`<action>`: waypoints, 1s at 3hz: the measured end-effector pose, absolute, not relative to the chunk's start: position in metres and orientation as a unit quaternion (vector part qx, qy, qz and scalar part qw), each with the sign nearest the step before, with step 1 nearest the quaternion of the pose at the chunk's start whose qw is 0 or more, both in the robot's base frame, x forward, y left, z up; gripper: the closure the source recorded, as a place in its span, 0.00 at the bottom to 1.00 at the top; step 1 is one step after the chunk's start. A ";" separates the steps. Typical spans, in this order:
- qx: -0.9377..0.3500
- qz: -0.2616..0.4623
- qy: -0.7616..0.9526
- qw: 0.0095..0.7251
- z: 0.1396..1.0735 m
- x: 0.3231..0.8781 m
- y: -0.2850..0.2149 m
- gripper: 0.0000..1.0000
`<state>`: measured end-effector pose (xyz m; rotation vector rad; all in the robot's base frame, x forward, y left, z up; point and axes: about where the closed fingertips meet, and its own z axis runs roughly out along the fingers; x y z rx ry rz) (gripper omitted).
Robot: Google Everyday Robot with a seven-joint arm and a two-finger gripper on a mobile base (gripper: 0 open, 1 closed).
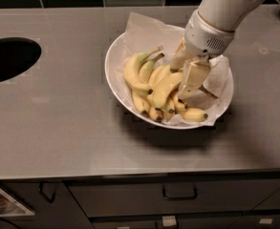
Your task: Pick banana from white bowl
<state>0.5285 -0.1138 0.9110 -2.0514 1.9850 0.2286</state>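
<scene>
The white bowl point(115, 75) with crinkled paper lining sits in the middle of the grey counter and holds several bananas. The banana point(131, 73), long, arched and yellow with a thin stem pointing up right, lies at the left of the pile. A green-tinged banana point(146, 69) lies beside it. My gripper point(186, 75) is down inside the bowl at the right side of the pile, to the right of the banana and apart from it. Its fingers point(195, 78) stand apart, astride the upper end of a shorter yellow banana point(164, 88).
A dark round opening point(8, 58) is cut into the counter at the far left. Dark tiles run along the back wall. Drawers with handles point(179, 193) are below the counter's front edge. Short black-tipped bananas point(194, 114) lie at the bowl's front.
</scene>
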 end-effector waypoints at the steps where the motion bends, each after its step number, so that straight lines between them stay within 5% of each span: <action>1: -0.709 0.079 0.687 0.136 0.909 0.531 -0.115 0.41; 3: -0.708 0.080 0.688 0.136 0.910 0.531 -0.116 0.83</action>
